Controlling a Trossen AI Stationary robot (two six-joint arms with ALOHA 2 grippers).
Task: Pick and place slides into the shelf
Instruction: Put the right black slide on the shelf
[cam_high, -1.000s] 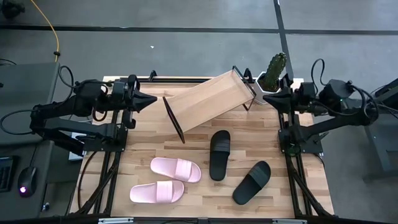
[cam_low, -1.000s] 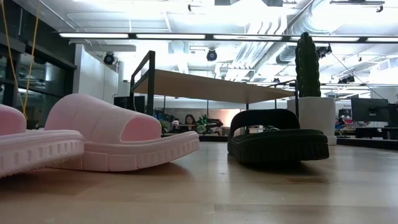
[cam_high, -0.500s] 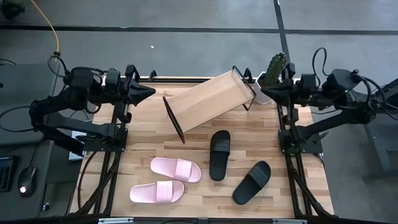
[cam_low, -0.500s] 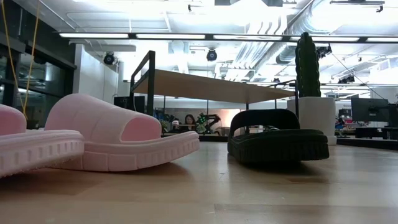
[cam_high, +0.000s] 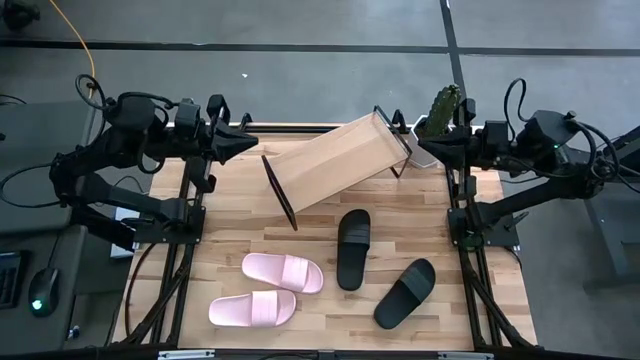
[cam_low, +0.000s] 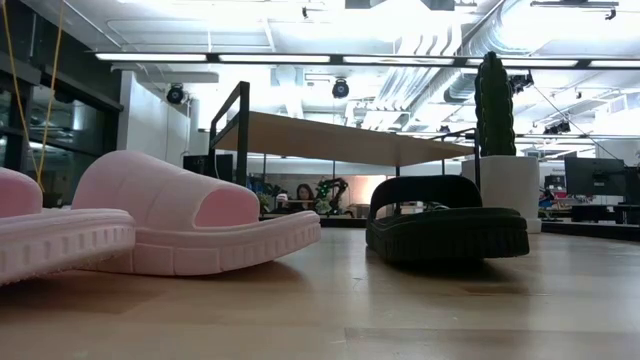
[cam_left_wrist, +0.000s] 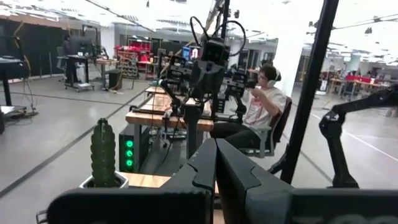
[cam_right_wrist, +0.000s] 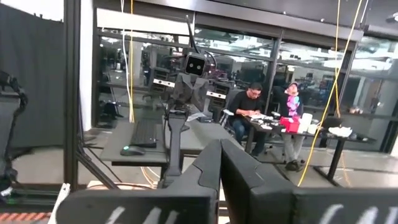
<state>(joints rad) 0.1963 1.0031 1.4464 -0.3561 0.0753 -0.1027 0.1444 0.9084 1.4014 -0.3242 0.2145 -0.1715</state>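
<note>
Two pale pink slides lie sole-down on the near left of the table. Two black slides lie to their right. In the low view, one pink slide and one black slide stand close. The shelf, a light-wood plank with dark end panels, sits askew at the far middle. My left gripper hovers shut at the far left, pointing at the shelf. My right gripper hovers shut at the far right, by the shelf's end. Both wrist views show shut fingers.
A cactus in a white pot stands at the far right corner, close behind my right gripper, and shows as the cactus in the left wrist view. Bare wood lies between shelf and slides. People sit at desks beyond the table.
Both arms have risen from their folded pose. The left gripper has moved up and a little toward the shelf. The right gripper has moved up and toward the shelf's right end. Slides and shelf have stayed put.
</note>
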